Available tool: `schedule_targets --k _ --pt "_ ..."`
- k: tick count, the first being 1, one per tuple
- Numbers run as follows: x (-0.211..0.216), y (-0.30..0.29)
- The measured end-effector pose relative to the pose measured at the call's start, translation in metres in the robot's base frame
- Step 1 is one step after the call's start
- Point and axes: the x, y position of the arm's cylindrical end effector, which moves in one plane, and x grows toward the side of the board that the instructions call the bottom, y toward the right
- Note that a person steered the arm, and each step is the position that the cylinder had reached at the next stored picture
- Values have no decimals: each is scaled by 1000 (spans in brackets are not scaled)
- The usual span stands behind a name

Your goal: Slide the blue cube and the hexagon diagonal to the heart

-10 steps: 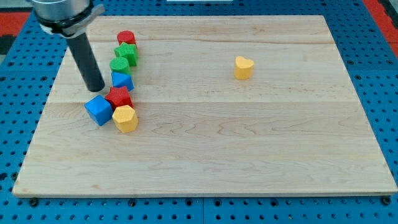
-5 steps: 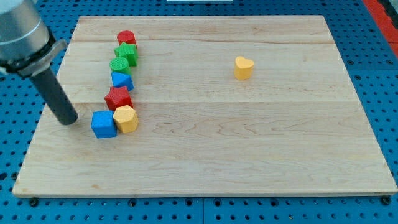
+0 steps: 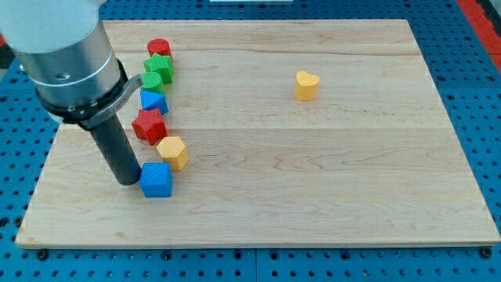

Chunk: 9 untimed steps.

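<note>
The blue cube [image 3: 156,180] lies at the lower left of the wooden board [image 3: 313,157]. The yellow hexagon [image 3: 173,152] sits just above and to the right of it, touching or nearly so. The yellow heart [image 3: 307,85] stands alone at the upper right of centre. My tip [image 3: 127,181] is at the cube's left side, touching it or very close. The rod rises from there to the upper left.
A column of blocks stands at the upper left: a red cylinder [image 3: 159,48], a green star [image 3: 160,66], a green cylinder partly hidden behind the arm, a second blue block [image 3: 154,101] and a red star [image 3: 149,125].
My tip moved from the left of the board down and right. The blue cube slid down and right, and the yellow hexagon shifted right, away from the red star.
</note>
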Motion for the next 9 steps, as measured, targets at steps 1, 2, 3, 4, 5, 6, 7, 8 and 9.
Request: schedule_targets --k 1,2,3,4,5,6,7,8,9 --pt "20 -19" --pt "51 70" --pt "30 92" --pt "-36 87" --pt "-56 90" --pt "-54 79" --pt "-54 81" --pt "-54 66" --pt "-62 52"
